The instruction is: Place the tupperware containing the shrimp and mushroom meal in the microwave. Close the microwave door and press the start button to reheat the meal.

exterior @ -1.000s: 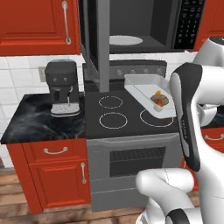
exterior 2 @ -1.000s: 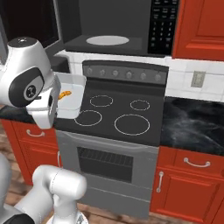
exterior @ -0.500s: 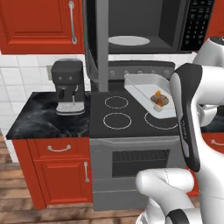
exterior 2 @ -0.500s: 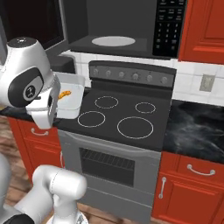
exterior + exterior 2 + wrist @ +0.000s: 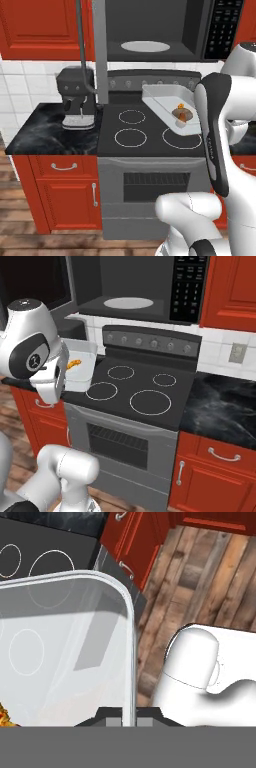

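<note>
Here, at the left of the left base view, a dark coffee machine (image 5: 76, 97) stands on the black marbled counter (image 5: 45, 134) above red cabinets (image 5: 64, 192). Just to its right, the microwave door (image 5: 98, 47) hangs swung open, seen edge-on with its long grey bar handle in front. Further right, at the top centre, the microwave (image 5: 165, 30) gapes open, a pale round turntable (image 5: 145, 46) on its floor and the black keypad strip at its upper right. Below it sits the black stove (image 5: 150, 130) with white burner rings. Right of centre, the tupperware (image 5: 167, 105) is held tilted in the air above the stove's right burners, with the shrimp and mushroom meal (image 5: 182, 114) lying near its lower end beside the white arm. In the hand view, the gripper (image 5: 129, 714) at the bottom centre is clenched on the tupperware's thin rim, one finger on each side of the wall. Orange food shows at that view's lower left corner.
</note>
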Robot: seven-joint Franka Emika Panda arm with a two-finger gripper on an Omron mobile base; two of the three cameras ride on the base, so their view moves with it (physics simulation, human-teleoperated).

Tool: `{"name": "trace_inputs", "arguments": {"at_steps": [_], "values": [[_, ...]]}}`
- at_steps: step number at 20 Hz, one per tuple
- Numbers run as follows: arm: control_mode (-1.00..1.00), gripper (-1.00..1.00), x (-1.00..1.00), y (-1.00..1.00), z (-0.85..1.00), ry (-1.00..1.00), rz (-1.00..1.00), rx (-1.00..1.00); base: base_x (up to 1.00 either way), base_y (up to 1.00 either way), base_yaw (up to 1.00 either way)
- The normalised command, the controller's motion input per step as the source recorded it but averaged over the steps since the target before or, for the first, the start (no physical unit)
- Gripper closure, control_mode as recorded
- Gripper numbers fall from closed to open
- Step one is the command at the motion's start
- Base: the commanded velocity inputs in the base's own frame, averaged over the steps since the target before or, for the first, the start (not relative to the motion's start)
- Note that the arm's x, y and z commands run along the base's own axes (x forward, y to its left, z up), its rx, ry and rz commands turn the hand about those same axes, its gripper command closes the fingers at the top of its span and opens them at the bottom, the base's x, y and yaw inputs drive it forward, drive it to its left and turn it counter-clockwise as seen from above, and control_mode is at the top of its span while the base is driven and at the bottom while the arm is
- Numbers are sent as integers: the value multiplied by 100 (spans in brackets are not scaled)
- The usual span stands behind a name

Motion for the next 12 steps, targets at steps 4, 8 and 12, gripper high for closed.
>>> {"name": "trace_inputs", "arguments": {"at_steps": [4, 8, 12], "values": [[100, 100, 0, 0, 0, 0, 0, 0, 22, -44, 16], [100, 100, 0, 0, 0, 0, 0, 0, 29, -33, 16], [100, 100, 0, 0, 0, 0, 0, 0, 41, -24, 13]]}}
